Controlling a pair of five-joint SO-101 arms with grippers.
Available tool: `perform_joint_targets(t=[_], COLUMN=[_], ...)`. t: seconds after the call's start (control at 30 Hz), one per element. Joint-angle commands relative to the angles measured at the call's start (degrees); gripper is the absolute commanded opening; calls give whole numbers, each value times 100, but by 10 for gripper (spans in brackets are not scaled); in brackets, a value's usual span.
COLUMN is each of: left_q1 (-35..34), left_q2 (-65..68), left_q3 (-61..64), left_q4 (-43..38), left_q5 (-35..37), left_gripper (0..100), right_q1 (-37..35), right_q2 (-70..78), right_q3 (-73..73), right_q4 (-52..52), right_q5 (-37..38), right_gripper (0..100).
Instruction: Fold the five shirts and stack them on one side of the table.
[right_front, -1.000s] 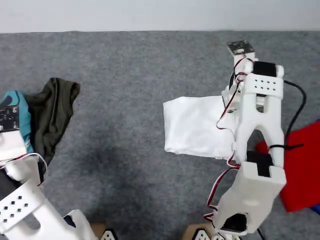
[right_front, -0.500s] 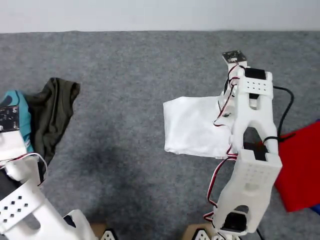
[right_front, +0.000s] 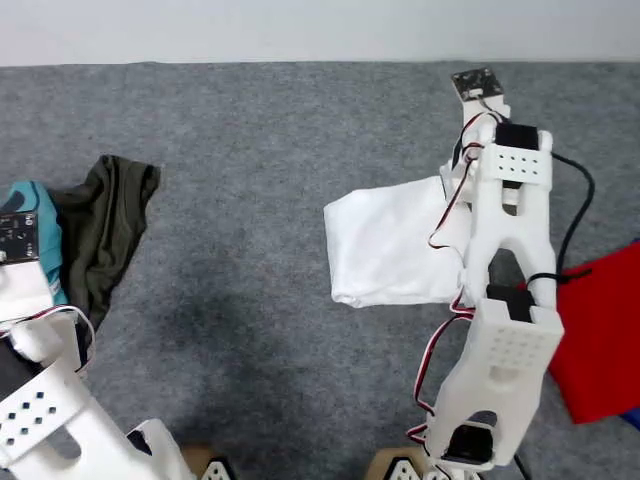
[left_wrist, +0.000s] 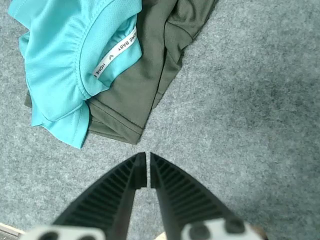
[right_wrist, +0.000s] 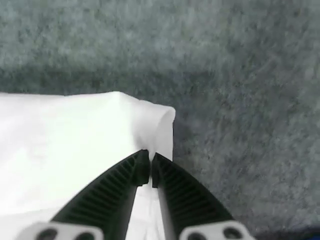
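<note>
High view: white shirt (right_front: 385, 250) corner is shifting since a moment ago.
Right tool (right_wrist: 150, 156): clamping that corner; the folded shirt is being straightened.
Left tool (left_wrist: 148, 162): sitting closed, empty.

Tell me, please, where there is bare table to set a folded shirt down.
The widest bare patch of table lies between the olive shirt and the white shirt. The far strip behind both is also free. It is crowded at the right: white shirt, right arm, red shirt; and at the left, where teal shirt overlaps olive.
</note>
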Motion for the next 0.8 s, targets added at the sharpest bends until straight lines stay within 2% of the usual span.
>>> perform_joint_targets(t=[0.0, 0.17, 0.37, 0.57, 0.67, 0.77], left_q1=[-9, -9, -9, -9, -9, -9], left_q2=[-79, -79, -79, -79, -79, -79], left_q3=[-66, -66, -66, -66, -66, -40], left_q4=[-62, -62, -62, -62, -97, -105], left_q5=[-44, -44, -53, -62, -70, -70], left_gripper=[21, 19, 19, 19, 19, 19], right_q1=[-57, -48, -57, -189, -365, -426], right_q2=[84, 312, -136, -857, -1086, -1191], right_q3=[-343, -343, -826, -1240, -1213, -791], right_q4=[-321, -145, 857, 2009, 2818, 2862], right_q5=[53, 62, 18, 53, 53, 53], right_gripper=[10, 39, 287, 236, 173, 87])
